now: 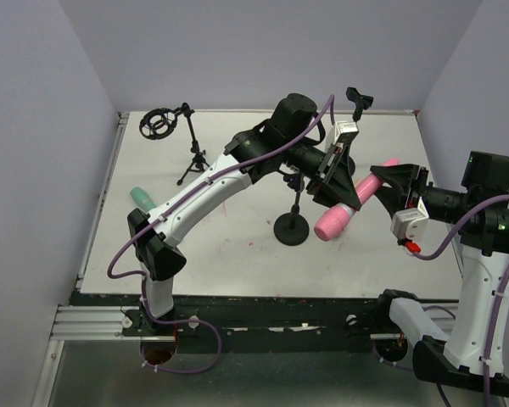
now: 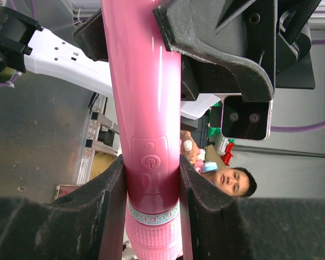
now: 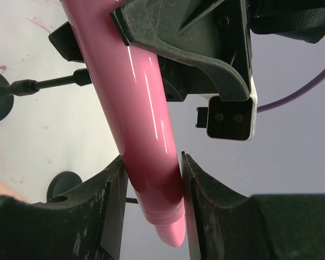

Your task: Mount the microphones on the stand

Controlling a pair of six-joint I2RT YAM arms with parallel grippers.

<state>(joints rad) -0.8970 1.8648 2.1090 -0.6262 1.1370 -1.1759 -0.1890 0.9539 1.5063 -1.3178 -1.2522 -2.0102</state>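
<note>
Top external: left tool [image 1: 346, 193] clamps pink microphone [image 1: 334, 222] midair

White bench [image 1: 237, 263], seen from above, walled on three sides.
Back left: black tripod stand [image 1: 192, 163] on its splayed legs, a ring-shaped shock mount [image 1: 159, 124] on its arm. Centre: second black stand [image 1: 292, 227], its round flat base on the surface and its thin rod rising tilted. Left edge: teal microphone [image 1: 141, 197] lying flat, only its rounded end in sight. Faint red smudges [image 1: 227, 206] mark the surface between the stands.
</note>
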